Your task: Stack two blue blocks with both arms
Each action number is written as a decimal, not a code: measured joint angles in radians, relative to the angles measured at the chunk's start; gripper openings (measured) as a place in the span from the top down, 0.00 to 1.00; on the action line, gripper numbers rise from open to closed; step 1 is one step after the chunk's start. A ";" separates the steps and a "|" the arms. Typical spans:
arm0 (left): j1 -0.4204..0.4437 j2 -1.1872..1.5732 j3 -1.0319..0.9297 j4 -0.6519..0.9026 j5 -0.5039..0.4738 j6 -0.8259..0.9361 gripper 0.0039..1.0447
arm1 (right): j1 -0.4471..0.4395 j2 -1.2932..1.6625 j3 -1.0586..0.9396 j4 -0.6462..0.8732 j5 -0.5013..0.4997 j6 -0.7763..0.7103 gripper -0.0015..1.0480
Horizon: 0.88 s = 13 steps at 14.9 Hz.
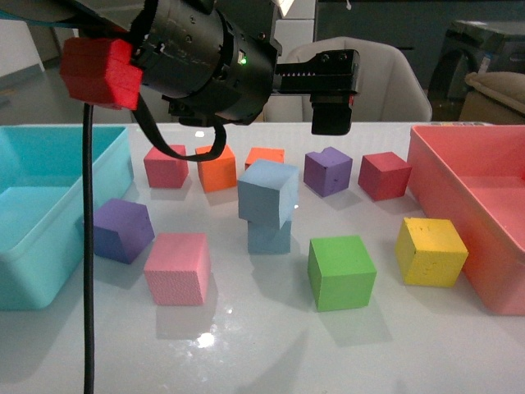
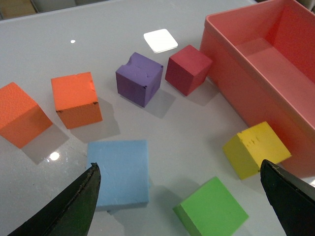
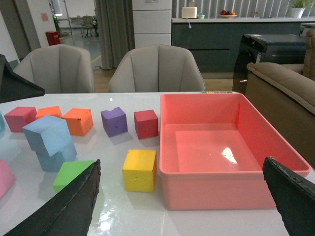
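We read no writing anywhere. The glossy white table [image 1: 271, 345] stands before grey chairs [image 3: 156, 69] in an office room. Left of the pink bin [image 1: 480, 205], the upper blue block [image 1: 268, 192] sits twisted atop the lower blue block [image 1: 269, 237]. The left gripper [image 2: 179, 196] hangs spread above them; the right gripper [image 3: 182, 196] is spread, holding nothing.

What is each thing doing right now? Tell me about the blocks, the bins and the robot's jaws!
Upper blue block: stacked, twisted askew.
Lower blue block: flat on table, underneath.
Pink bin: empty.
Turquoise bin: looks empty.
Left gripper: jaws open, holding nothing.
Right gripper: jaws open, holding nothing.
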 joint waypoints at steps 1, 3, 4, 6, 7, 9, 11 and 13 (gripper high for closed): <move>-0.003 -0.031 -0.042 0.027 0.008 0.002 0.06 | 0.000 0.000 0.000 0.000 0.000 0.000 0.06; -0.002 -0.054 -0.078 0.064 0.009 0.023 0.06 | 0.000 0.000 0.000 0.000 0.000 0.000 0.06; -0.002 -0.056 -0.085 0.067 0.008 0.025 0.06 | 0.000 0.000 0.000 0.000 0.000 0.000 0.06; -0.006 -0.072 -0.231 0.415 -0.236 0.057 0.18 | 0.000 0.000 0.000 0.000 0.000 0.000 0.06; 0.010 -0.125 -0.374 0.593 -0.375 0.072 0.29 | 0.000 0.000 0.000 0.000 0.000 0.000 0.06; 0.129 -0.315 -0.621 0.821 -0.441 0.079 0.53 | 0.000 0.000 0.000 0.000 0.000 0.000 0.06; 0.211 -0.544 -0.826 0.755 -0.346 0.079 0.77 | 0.000 0.000 0.000 0.000 0.000 0.000 0.06; 0.276 -0.710 -0.969 0.747 -0.277 0.082 0.98 | 0.000 0.000 0.000 0.000 0.000 0.000 0.06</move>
